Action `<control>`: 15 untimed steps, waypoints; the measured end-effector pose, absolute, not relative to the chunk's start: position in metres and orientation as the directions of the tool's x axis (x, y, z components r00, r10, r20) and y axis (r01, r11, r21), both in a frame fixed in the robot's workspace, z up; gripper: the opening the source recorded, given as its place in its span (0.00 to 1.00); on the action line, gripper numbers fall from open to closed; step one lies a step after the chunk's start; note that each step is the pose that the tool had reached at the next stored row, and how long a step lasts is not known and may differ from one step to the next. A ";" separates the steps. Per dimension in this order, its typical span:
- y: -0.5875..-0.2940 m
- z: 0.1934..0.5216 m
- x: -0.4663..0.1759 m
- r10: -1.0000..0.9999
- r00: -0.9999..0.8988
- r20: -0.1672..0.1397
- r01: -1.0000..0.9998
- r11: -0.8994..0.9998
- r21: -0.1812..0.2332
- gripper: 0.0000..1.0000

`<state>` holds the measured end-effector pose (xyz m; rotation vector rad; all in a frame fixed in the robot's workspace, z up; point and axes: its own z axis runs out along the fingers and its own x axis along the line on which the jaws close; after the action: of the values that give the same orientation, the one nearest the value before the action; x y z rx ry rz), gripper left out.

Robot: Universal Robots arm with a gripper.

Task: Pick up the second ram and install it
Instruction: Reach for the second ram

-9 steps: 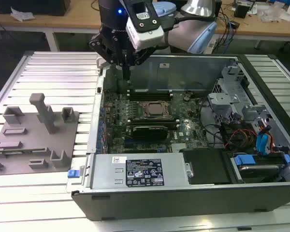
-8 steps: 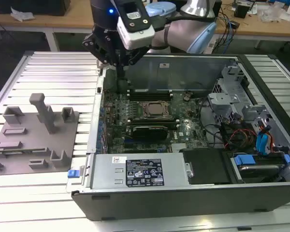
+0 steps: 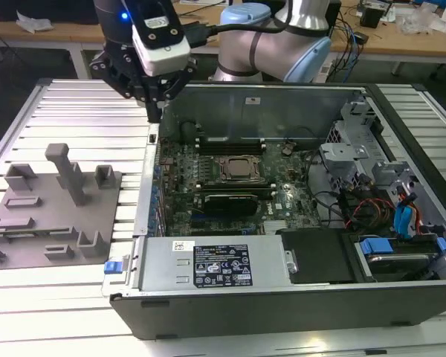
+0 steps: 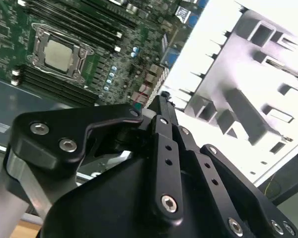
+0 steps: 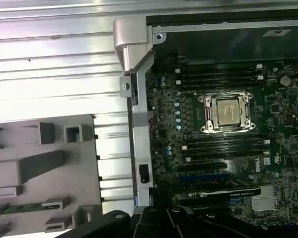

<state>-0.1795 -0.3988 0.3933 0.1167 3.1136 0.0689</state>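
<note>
Above the edge of the open computer case (image 3: 282, 305), on the exterior view's left side of it, the hand (image 3: 154, 110) hangs point-down with its fingers (image 4: 161, 106) drawn together. Nothing can be seen between them. It sits just over the case's metal side wall (image 5: 134, 99), between the motherboard (image 3: 208, 175) and the gray holder block (image 3: 56, 216).

The second ram (image 5: 20, 207) lies flat in a slot of that holder block, a thin green strip well apart from the hand. Around it, the block carries a tall slanted post (image 3: 67, 171) and several small upright brackets (image 3: 104, 175). The block rests on the slatted metal bench (image 3: 82, 104).

Inside the case, the silver-topped processor (image 5: 227, 110) sits in its latched socket. Rows of long dark memory slots (image 5: 223, 146) run on both sides of it. The side wall stands between the holder and these slots. A boxy power supply (image 3: 215, 264) lies along the near edge of the case. On the exterior view's right, a drive cage (image 3: 349, 160), coloured cables (image 3: 379, 208) and blue-tabbed bays (image 3: 390, 249) crowd the space.
</note>
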 end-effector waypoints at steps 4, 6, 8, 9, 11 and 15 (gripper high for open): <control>-0.399 0.393 -0.192 0.075 -0.997 -0.023 0.074 0.996 0.045 0.11; -0.399 0.393 -0.199 0.075 -0.997 -0.023 0.074 0.996 0.045 0.11; -0.399 0.393 -0.220 0.075 -0.997 -0.023 0.074 0.996 0.045 0.11; -0.399 0.393 -0.223 0.075 -0.997 -0.023 0.074 0.996 0.045 0.11; -0.399 0.393 -0.229 0.075 -0.997 -0.023 0.074 0.996 0.045 0.11; -0.399 0.393 -0.237 0.075 -0.997 -0.023 0.074 0.996 0.045 0.11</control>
<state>-0.2374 -0.3989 0.3931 0.1166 3.1136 0.0689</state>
